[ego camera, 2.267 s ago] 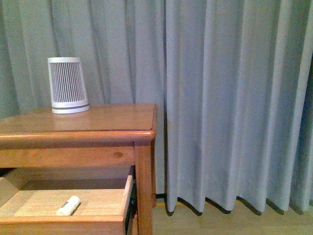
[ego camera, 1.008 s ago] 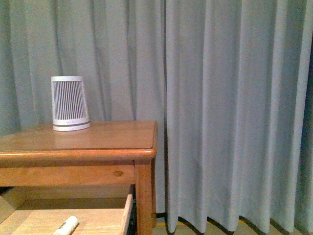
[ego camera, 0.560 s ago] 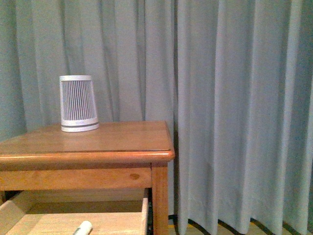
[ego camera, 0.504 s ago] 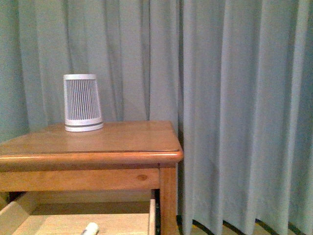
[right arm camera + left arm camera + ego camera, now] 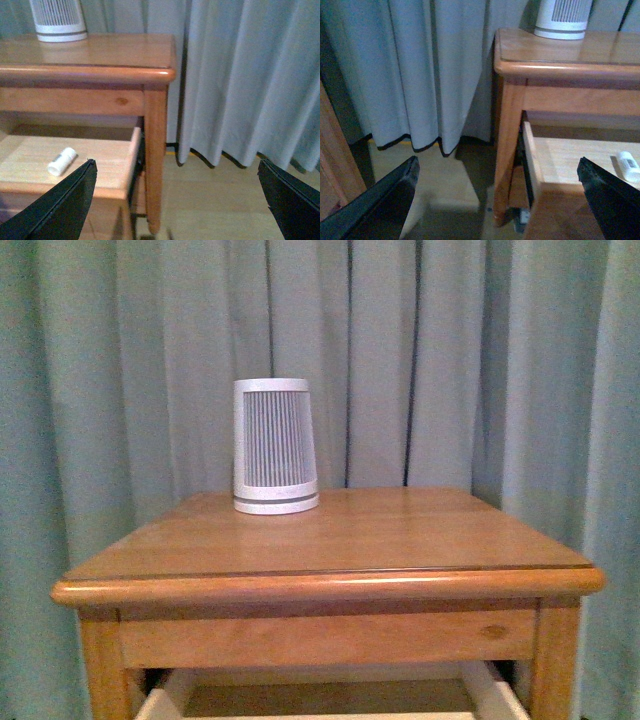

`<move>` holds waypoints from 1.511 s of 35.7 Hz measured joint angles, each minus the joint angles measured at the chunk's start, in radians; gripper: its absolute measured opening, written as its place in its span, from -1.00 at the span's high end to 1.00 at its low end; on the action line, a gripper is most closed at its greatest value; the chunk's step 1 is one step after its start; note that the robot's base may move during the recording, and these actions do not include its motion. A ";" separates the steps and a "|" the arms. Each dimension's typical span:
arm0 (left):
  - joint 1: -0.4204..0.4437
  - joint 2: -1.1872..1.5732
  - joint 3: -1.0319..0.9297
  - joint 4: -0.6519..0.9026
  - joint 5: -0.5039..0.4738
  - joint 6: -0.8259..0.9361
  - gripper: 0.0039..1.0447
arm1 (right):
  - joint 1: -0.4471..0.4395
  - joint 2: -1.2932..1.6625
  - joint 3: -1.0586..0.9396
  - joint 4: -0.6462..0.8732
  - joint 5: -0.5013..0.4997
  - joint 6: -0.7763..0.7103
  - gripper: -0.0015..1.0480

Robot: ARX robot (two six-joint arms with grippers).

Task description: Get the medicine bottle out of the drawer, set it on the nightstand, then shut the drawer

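The nightstand [image 5: 330, 540] stands square in the middle of the front view, and its drawer [image 5: 165, 698] is pulled out below the top. In that view the medicine bottle is hidden below the frame's edge. The small white medicine bottle [image 5: 62, 161] lies on its side on the drawer's pale floor [image 5: 95, 155], and the left wrist view shows the medicine bottle [image 5: 629, 166] too. My left gripper [image 5: 496, 161] is open beside the nightstand's corner leg [image 5: 507, 145], apart from the bottle. My right gripper [image 5: 176, 162] is open in front of the other corner leg [image 5: 154, 150], holding nothing.
A tall white canister with dark vertical stripes [image 5: 275, 445] stands at the back of the nightstand top. Grey-green curtains [image 5: 500, 370] hang behind and on both sides. Wooden floor [image 5: 210, 200] lies beside the nightstand. Another brown wooden piece [image 5: 332, 165] borders the left wrist view.
The front view has swung round, so the nightstand went from the left edge to the centre. The bottle has dropped out of that view's lower edge.
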 joint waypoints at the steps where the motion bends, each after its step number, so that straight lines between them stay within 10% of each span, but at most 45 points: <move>1: 0.000 0.000 0.000 0.000 -0.001 0.001 -0.88 | 0.000 -0.002 0.000 0.000 0.000 0.000 -0.87; 9: -0.002 0.000 0.000 0.000 -0.002 0.001 -0.88 | -0.001 0.001 0.000 0.000 -0.001 0.001 -0.87; 13: -0.002 0.000 0.000 0.000 -0.002 0.001 -0.88 | 0.092 0.142 0.021 0.025 0.229 0.061 -0.87; 18: -0.002 0.001 0.000 0.000 0.000 0.001 -0.88 | 0.156 0.399 0.093 0.165 0.290 0.101 -0.87; 34: -0.002 0.001 0.000 0.000 0.000 0.001 -0.88 | 0.215 1.331 0.526 0.242 0.196 0.220 -0.87; 54: -0.002 0.001 0.000 0.000 0.000 0.001 -0.88 | 0.292 1.801 0.683 0.444 0.216 0.250 -0.87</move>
